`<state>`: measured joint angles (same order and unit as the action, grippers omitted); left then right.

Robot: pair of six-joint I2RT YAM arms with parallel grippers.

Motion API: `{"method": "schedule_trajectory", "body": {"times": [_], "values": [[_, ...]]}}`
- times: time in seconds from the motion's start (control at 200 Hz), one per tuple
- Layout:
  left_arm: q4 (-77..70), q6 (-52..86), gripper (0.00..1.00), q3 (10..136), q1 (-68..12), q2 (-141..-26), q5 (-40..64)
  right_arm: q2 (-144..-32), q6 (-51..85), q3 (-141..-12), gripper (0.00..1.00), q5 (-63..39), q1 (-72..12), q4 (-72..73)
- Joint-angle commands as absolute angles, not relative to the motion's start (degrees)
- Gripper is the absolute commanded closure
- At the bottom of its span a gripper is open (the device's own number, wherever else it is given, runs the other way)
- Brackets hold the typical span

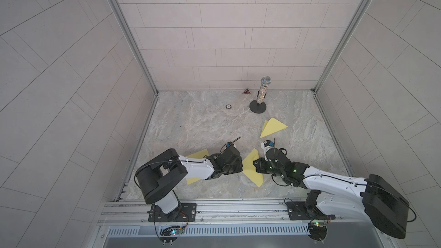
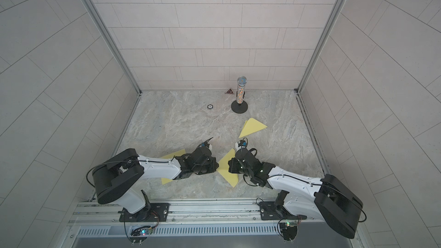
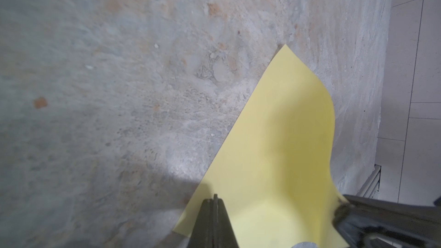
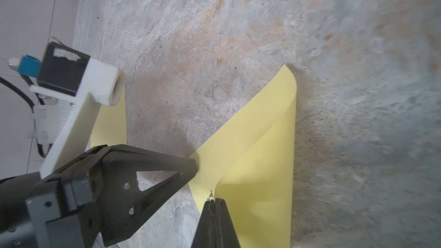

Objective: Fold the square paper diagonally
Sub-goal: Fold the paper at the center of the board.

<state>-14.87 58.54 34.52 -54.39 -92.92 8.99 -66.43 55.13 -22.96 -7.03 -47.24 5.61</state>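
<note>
The paper (image 1: 255,178) lay on the table (image 1: 191,120), close to the near edge and about halfway between the left and right edges. The left arm (image 1: 195,168) and the right arm (image 1: 329,180) met over it. The left jaws were squeezed tight together, with their tip against one side of the paper. The right jaws were squeezed tight too, over the other side. I could not tell if either pair had a bit of paper pinched inside or was only pushing down.

A flap (image 4: 267,115) of the paper was bent over onto the rest. It made a round hump, not a flat, sharp line. So the fold looked started but not finished. I think the corners needed lining up, and the bend needed pressing flat.

A folded paper (image 1: 273,127), shaped like a triangle, lay farther back and nearer the right edge, by a microphone (image 1: 262,91). It looked done. Another sheet (image 1: 198,156) peeked out from under the left arm, nearer the left edge. Most of it was hidden, so I could not tell if it was folded.
</note>
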Motion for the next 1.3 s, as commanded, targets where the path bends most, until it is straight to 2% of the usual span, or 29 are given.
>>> {"method": "schedule_trajectory", "body": {"times": [0.0, 0.455, 0.735, 1.041, 1.296], "values": [[-9.85, 58.71, 1.0, 32.32, -54.14, -94.75, 7.85, -70.04, 55.63, -24.74, 1.0, -7.1, -47.9, 9.64], [-10.88, 58.54, 1.0, 31.82, -54.13, -94.82, 8.0, -81.38, 53.58, -28.61, 1.0, -6.15, -48.52, 5.32], [-10.25, 58.32, 1.0, 32.59, -54.05, -94.36, 8.24, -83.1, 53.04, -29.79, 1.0, -4.48, -48.6, 1.09], [-6.2, 56.83, 1.0, 32.51, -52.37, -87.73, 6.5, -83.33, 53.19, -30.22, 1.0, -4.14, -48.6, -0.55], [-12.02, 56.6, 1.0, 31.46, -50.58, -88.15, 11.51, -82.53, 52.99, -30.14, 1.0, -4.17, -48.6, -1.02]]}}
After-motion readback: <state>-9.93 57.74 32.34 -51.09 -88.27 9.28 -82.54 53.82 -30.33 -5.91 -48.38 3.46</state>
